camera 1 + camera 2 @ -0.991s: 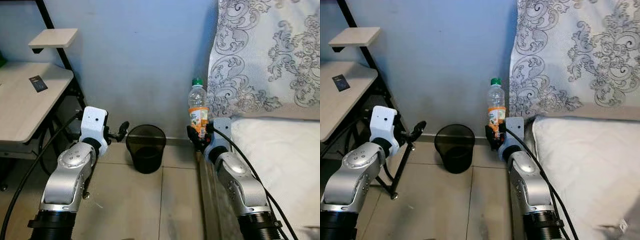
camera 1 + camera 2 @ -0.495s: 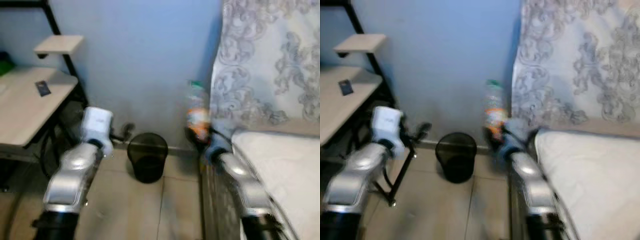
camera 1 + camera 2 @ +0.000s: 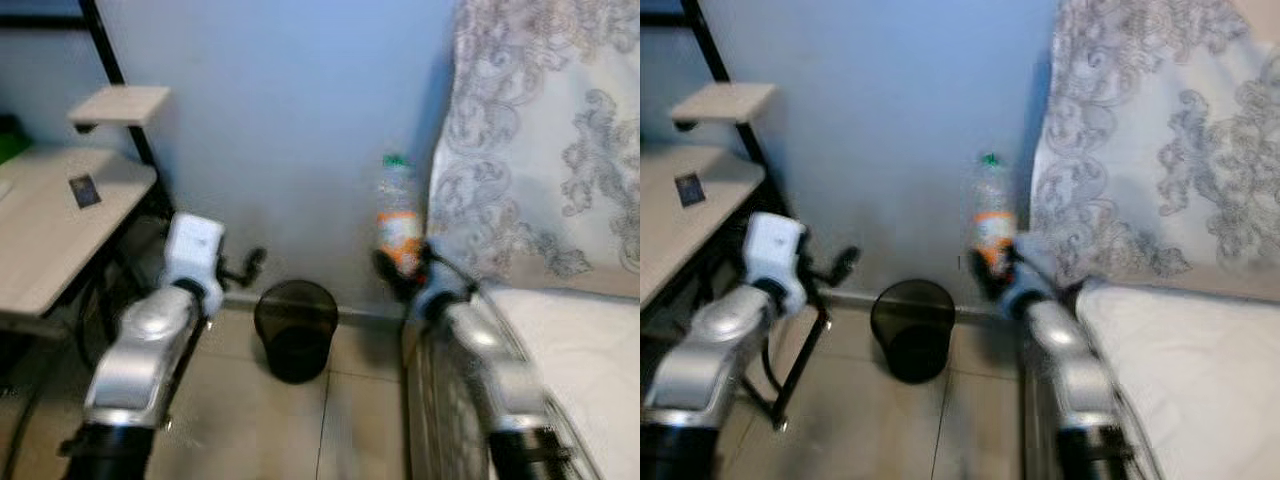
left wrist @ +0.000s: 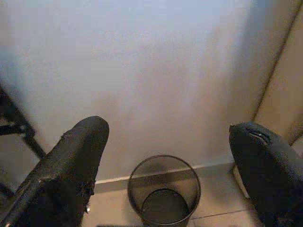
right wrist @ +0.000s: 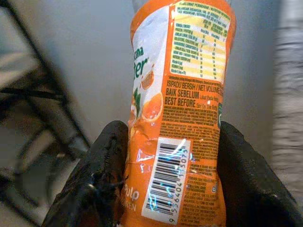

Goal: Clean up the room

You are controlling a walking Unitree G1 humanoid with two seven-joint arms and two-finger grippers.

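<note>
My right gripper (image 3: 400, 272) is shut on a plastic bottle (image 3: 397, 213) with a green cap and an orange label, held upright beside the bed. In the right wrist view the bottle (image 5: 182, 109) sits between both black fingers (image 5: 106, 165). A black mesh waste bin (image 3: 295, 328) stands on the tiled floor against the blue wall, to the left of and below the bottle. My left gripper (image 3: 250, 266) is raised left of the bin and open; in the left wrist view the bin (image 4: 164, 196) shows between its spread fingers (image 4: 75, 161).
A bed with a white mattress (image 3: 580, 340) and a patterned grey cover (image 3: 540, 150) fills the right side. A light wooden desk (image 3: 50, 220) on a black frame, with a small shelf (image 3: 120, 100), stands at the left. Tiled floor (image 3: 260, 430) lies in front.
The camera has shifted and the picture has blurred, so I am moving. The bottle stays in my right gripper, and the bin now sits slightly lower in view.
</note>
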